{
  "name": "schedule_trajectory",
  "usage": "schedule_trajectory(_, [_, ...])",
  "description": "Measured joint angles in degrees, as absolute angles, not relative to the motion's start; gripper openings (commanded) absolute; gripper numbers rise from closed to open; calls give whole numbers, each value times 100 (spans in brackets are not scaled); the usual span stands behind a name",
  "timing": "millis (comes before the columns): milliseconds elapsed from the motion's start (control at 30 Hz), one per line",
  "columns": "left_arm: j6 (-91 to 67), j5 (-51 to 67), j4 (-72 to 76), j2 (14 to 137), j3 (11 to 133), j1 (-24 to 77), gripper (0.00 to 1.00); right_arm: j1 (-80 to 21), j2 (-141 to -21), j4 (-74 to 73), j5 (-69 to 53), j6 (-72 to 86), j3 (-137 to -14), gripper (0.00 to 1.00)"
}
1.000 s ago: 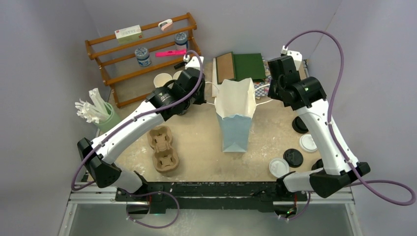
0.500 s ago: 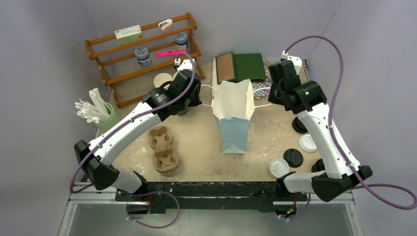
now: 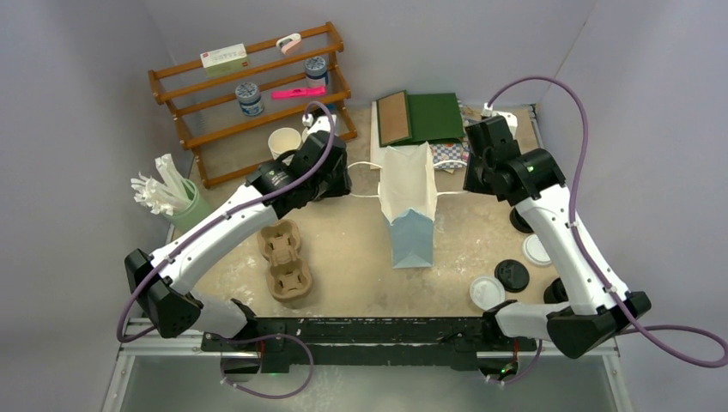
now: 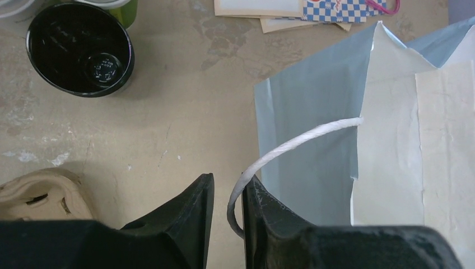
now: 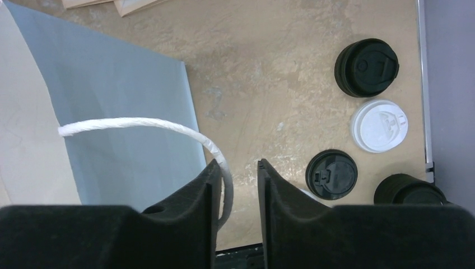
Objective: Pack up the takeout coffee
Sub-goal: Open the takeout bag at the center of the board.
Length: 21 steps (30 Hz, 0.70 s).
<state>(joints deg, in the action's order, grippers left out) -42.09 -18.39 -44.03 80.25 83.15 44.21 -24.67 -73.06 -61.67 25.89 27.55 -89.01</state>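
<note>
A pale blue paper bag (image 3: 409, 206) stands at the table's middle, mouth up. Its white twine handles stick out to either side. My left gripper (image 4: 227, 182) is open, and the left handle (image 4: 291, 148) loops loosely between its fingers, lying against the right one. My right gripper (image 5: 238, 165) is open too, with the right handle (image 5: 145, 124) curling into the gap along its left finger. Loose lids sit at the right edge: a stack of black lids (image 5: 367, 67) and a white lid (image 5: 379, 125).
A black lid (image 5: 331, 174), another black stack (image 5: 409, 190) and a white lid (image 3: 487, 292) lie nearby. The brown pulp carrier (image 3: 283, 260) sits front left. An open black cup (image 4: 80, 49), a wooden shelf (image 3: 249, 94) and flat bags (image 3: 425, 116) stand behind.
Both grippers have gone from shut on the bag's handles to open. The handles now hang slack and the bag's mouth has narrowed. Both arms shifted slightly.
</note>
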Motion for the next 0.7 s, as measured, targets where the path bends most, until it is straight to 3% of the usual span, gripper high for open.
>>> schedule_trajectory(533, [-4292,-1811,-4825,8077,8147,4362,28,-2174,-7310,-6445,3509,2875,-9098,40])
schedule_trajectory(700, [-4185,-1483,-4617,8077,8123,4355,27,-2171,-7310,-6331,3148,2783,-9122,45])
